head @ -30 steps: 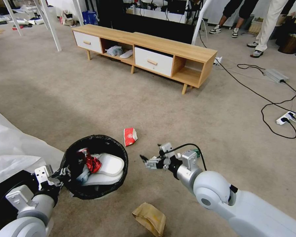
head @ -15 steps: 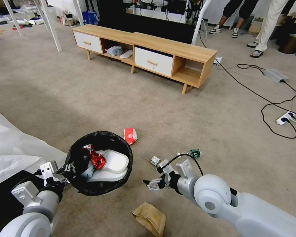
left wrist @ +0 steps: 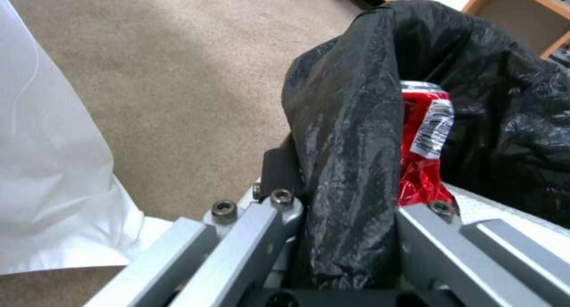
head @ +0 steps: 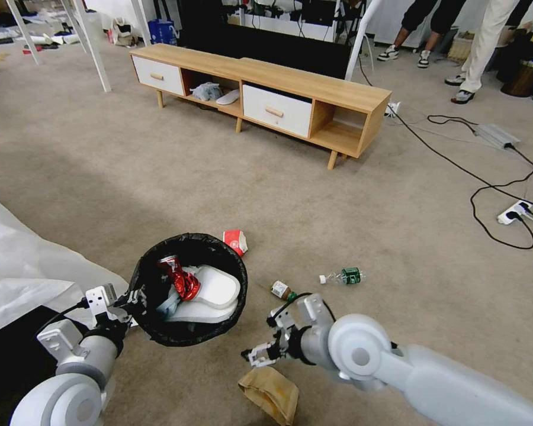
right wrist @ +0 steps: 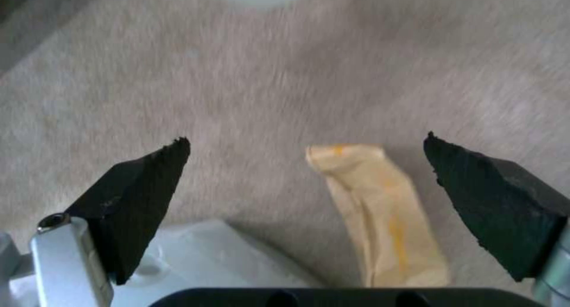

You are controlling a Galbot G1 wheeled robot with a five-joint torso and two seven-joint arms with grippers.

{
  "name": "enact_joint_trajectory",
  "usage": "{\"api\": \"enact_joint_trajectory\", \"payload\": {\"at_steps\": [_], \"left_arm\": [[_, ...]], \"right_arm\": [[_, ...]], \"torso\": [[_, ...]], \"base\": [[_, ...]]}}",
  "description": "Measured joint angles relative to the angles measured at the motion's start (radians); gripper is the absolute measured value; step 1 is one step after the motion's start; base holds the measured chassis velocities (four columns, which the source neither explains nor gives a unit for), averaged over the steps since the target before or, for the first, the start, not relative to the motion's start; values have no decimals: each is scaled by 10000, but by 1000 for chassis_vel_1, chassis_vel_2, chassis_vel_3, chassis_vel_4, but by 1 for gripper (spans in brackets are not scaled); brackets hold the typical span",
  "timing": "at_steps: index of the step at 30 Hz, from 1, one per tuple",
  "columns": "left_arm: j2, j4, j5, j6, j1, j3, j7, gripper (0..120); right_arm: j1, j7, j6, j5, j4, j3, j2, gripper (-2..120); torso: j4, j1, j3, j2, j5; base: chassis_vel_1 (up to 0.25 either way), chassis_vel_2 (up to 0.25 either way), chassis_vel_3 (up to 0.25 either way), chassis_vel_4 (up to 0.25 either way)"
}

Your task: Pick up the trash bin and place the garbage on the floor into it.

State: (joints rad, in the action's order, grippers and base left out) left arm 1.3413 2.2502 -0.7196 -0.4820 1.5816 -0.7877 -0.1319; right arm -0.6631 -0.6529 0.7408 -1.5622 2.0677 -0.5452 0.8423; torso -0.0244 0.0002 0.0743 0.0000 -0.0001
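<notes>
Trash bin (head: 186, 290), round and lined with crinkled black plastic, hangs by its rim from the clenched left gripper (head: 119, 305) and may tip, while the wide-open right gripper (head: 259, 354) above the brown paper bag (right wrist: 380, 209) is pinching nothing yet.

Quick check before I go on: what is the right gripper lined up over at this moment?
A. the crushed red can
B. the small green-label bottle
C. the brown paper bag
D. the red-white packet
C. The right gripper hangs open just above the brown paper bag on the floor, and the right wrist view shows that bag between its spread fingers.
</notes>
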Motion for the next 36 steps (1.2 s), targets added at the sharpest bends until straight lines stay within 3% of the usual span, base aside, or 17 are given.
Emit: {"api": "enact_joint_trajectory", "payload": {"at_steps": [17, 29, 36], "left_arm": [[-108, -260, -209, 46, -124, 69, 94, 0], [-242, -338, -289, 65, -125, 9, 137, 0], [-216, -416, -278, 69, -134, 63, 155, 0]], "right_arm": [[-45, -998, -42, -1810, -1452, -779, 470, 100], [-189, -945, -50, -1714, -2039, -670, 523, 100], [-379, -405, -53, -771, -2541, -543, 445, 100]], "torso": [[-1, 0, 0, 0, 1], [-1, 0, 0, 0, 2], [-1, 0, 0, 0, 1]], "base": [[0, 0, 0, 0], [0, 0, 0, 0], [0, 0, 0, 0]]}}
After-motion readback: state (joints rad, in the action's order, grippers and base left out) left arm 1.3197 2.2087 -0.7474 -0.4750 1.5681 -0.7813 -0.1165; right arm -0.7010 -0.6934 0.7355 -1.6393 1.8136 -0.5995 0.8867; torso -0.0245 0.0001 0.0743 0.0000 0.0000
